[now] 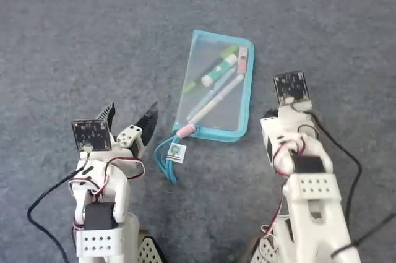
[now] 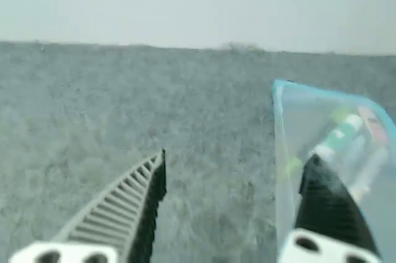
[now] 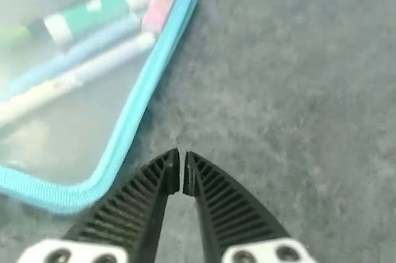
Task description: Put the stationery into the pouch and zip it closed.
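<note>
A clear pouch (image 1: 216, 86) with a blue zip edge lies flat in the middle of the grey carpet. Inside it are pens, a green-and-white marker (image 1: 219, 71) and a pink eraser (image 1: 242, 59). Its pink zip pull (image 1: 185, 130) sits at the near left corner, with a blue cord and tag (image 1: 175, 155) trailing off. My left gripper (image 1: 131, 114) is open, left of the pouch and apart from it; its wrist view has the pouch (image 2: 334, 133) behind one finger. My right gripper (image 3: 181, 173) is shut and holds nothing, just off the pouch's near right corner (image 3: 93, 192).
The grey carpet (image 1: 74, 59) covers the whole work surface up to a pale wall at the back. The right arm (image 1: 297, 158) stands to the right of the pouch, and the left arm (image 1: 102, 189) stands at the near left. Black cables run beside both bases.
</note>
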Controlling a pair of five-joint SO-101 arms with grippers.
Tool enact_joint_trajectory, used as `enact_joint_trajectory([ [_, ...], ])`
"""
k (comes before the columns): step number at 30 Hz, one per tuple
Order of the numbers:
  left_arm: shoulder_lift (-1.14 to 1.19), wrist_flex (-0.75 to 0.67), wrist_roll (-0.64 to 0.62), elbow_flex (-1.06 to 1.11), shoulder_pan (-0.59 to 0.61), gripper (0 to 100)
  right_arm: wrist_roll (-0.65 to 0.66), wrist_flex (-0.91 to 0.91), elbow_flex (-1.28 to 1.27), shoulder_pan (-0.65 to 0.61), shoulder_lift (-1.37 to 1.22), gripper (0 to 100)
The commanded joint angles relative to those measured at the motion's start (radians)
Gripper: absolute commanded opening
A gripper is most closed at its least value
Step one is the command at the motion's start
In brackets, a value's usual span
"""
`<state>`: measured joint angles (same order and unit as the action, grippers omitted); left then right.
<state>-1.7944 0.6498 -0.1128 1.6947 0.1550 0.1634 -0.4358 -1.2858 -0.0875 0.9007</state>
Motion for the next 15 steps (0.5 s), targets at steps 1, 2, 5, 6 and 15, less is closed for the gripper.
enact_joint_trajectory([
  [1,-0.023,0.049,-0.011,-0.008,0.003,33,-0.008,0.124,-0.06,0.002,0.125,0.9],
  [2,-0.023,0.058,-0.011,-0.008,0.003,33,-0.008,0.156,-0.087,0.002,0.15,0.9],
  [5,-0.023,0.058,-0.011,-0.008,0.003,33,-0.008,0.249,-0.157,0.002,0.217,0.9],
  [6,-0.023,0.058,-0.011,-0.008,0.003,33,-0.008,0.282,-0.18,0.002,0.237,0.9],
  [15,-0.021,0.06,-0.008,-0.008,0.003,33,-0.012,0.492,-0.344,0.002,0.398,0.9],
])
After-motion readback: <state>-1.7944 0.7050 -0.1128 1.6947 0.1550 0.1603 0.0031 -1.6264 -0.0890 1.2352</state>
